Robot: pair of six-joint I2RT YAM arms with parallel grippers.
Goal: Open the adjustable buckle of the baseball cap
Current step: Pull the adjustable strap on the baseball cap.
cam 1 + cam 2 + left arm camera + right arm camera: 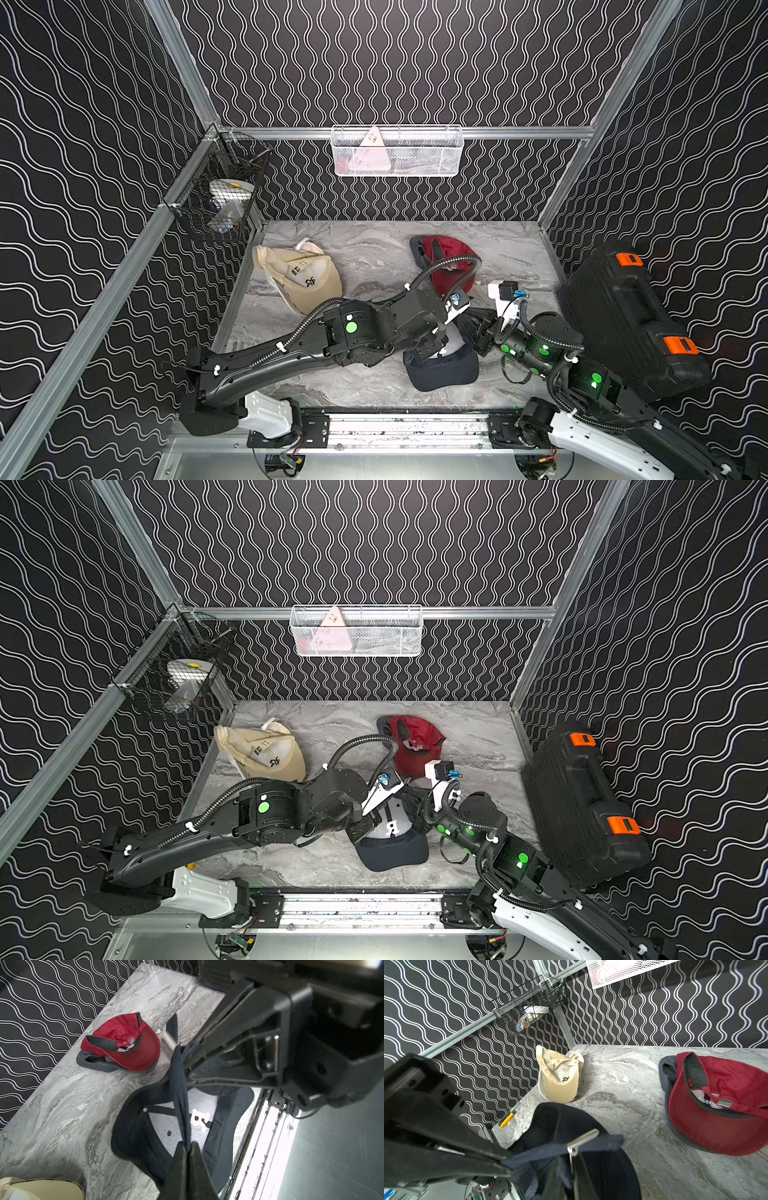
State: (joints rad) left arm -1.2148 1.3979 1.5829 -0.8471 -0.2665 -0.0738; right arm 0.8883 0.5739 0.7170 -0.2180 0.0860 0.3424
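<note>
A navy baseball cap (444, 372) (392, 852) is held up off the table near the table's front edge, its back strap (180, 1088) lifted and stretched between both grippers. My left gripper (188, 1144) is shut on one end of the strap. At the other end, my right gripper (572, 1159) is shut on the metal buckle (583, 1138) (169, 1041). The buckle's flap sticks up away from the strap. In both top views the arms hide the strap and both sets of jaws.
A red cap (446, 259) lies behind the navy one, and a beige cap (299, 272) lies at the back left. A black case (623, 316) with orange latches leans at the right. Wire baskets (397, 151) (220, 191) hang on the walls. A yellow-handled tool (507, 1119) lies by the left edge.
</note>
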